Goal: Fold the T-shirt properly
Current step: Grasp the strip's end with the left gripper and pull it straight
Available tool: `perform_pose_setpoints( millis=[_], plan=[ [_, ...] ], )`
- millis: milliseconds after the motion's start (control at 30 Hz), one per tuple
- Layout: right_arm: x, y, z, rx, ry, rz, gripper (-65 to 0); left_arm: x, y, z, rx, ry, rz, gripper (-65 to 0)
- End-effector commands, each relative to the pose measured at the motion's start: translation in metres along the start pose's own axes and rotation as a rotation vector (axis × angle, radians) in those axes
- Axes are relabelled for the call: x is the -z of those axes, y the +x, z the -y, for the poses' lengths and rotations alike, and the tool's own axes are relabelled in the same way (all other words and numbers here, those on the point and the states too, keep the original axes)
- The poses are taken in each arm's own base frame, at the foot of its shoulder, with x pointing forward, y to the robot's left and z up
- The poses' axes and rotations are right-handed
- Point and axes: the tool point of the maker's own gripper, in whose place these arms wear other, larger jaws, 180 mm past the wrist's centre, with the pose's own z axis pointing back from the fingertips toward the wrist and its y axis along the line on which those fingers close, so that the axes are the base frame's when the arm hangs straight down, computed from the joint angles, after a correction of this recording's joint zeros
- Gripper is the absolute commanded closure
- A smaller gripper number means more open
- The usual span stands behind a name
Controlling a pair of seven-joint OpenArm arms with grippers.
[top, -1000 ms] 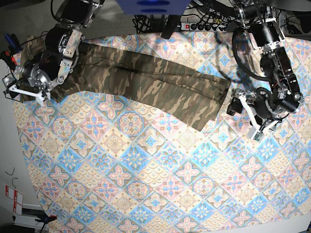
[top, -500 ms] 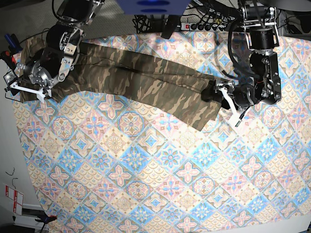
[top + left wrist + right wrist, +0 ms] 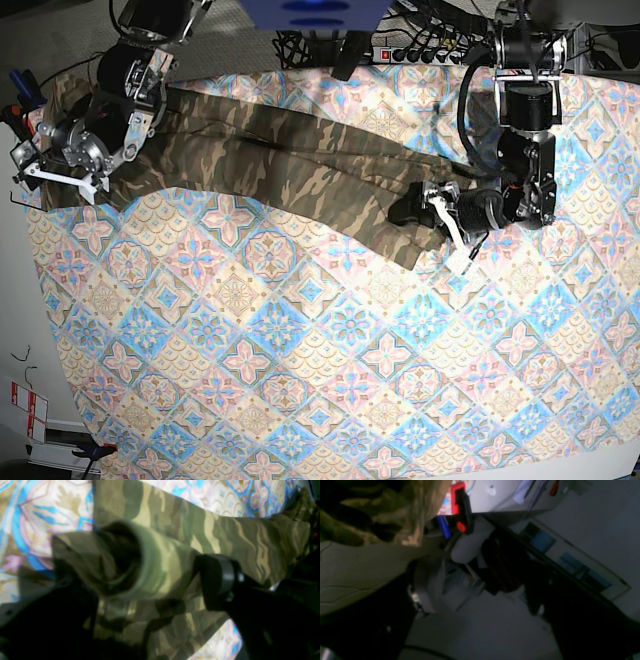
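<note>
On patterned tablecloth (image 3: 200, 330): camouflage T-shirt (image 3: 300, 185), likely light, limp | grasp: raised fold, both layers | left gripper (image 3: 150, 585), right gripper (image 3: 482, 587): jaws apart

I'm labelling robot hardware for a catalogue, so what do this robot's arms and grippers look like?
Both arms look mostly black, with exposed joints and many small pale or metallic-looking spots. The left gripper and right gripper have dark, chunky jaws; in the right wrist view, one jaw's inner face looks grey. Finer markings are too blurred.

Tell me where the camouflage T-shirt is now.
In the base view, the long camouflage cloth T-shirt lies across the upper left and middle of the patterned tablecloth, between both black grippers.
</note>
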Motion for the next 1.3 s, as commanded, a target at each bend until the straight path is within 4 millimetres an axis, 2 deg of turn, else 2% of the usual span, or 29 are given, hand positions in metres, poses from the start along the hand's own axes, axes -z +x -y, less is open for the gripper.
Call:
perform_pose_setpoints(
  millis=[0, 133, 233, 333, 433, 533, 667, 733, 900, 1000, 1100, 1167, 1267],
  plan=[
    [-0.002, -0.004, 0.012, 0.020, -0.035, -0.016, -48.4, 0.004, -0.021, 0.000, 0.029, 0.018, -0.116, -43.1],
    [-0.002, -0.003, 0.012, 0.022, -0.035, -0.015, -48.4, 0.010, -0.025, 0.006, 0.063, 0.007, -0.148, -26.9],
    [-0.002, -0.003, 0.013, 0.026, -0.035, -0.017, -48.4, 0.008, -0.020, 0.000, 0.093, 0.039, -0.161, -15.2],
    [-0.002, -0.004, 0.014, 0.029, -0.035, -0.018, -48.3, 0.006, -0.007, -0.006, 0.135, 0.073, -0.162, -9.0],
    [-0.002, -0.004, 0.014, 0.029, -0.035, -0.018, -48.3, 0.002, 0.031, -0.012, 0.206, 0.121, -0.117, -7.8],
    [-0.002, -0.004, 0.014, 0.029, -0.035, -0.018, -48.3, -0.004, 0.051, -0.024, 0.233, 0.172, -0.125, -7.7],
    [-0.001, -0.005, 0.014, 0.030, -0.034, -0.026, -48.3, -0.005, 0.053, -0.053, 0.142, 0.200, -0.161, -7.7],
    [-0.001, -0.005, 0.014, 0.030, -0.034, -0.026, -48.3, -0.006, 0.052, -0.071, 0.070, 0.211, -0.118, -7.7],
    [-0.002, -0.005, 0.014, 0.032, -0.035, -0.026, -48.3, -0.012, 0.069, -0.095, -0.003, 0.250, -0.046, -7.9],
    [-0.005, 0.004, 0.022, 0.062, -0.038, -0.009, -48.3, -0.037, 0.100, -0.112, 0.020, 0.301, 0.028, -7.9],
    [-0.011, 0.011, 0.021, 0.082, -0.023, 0.008, -48.3, -0.066, 0.117, -0.130, 0.028, 0.353, 0.077, -8.0],
    [-0.013, 0.016, 0.021, 0.094, -0.016, 0.020, -48.3, -0.085, 0.126, -0.141, 0.036, 0.387, 0.092, -8.1],
    [-0.017, 0.022, 0.018, 0.105, 0.000, 0.035, -48.3, -0.096, 0.132, -0.147, 0.045, 0.409, 0.115, -8.2]
  ],
)
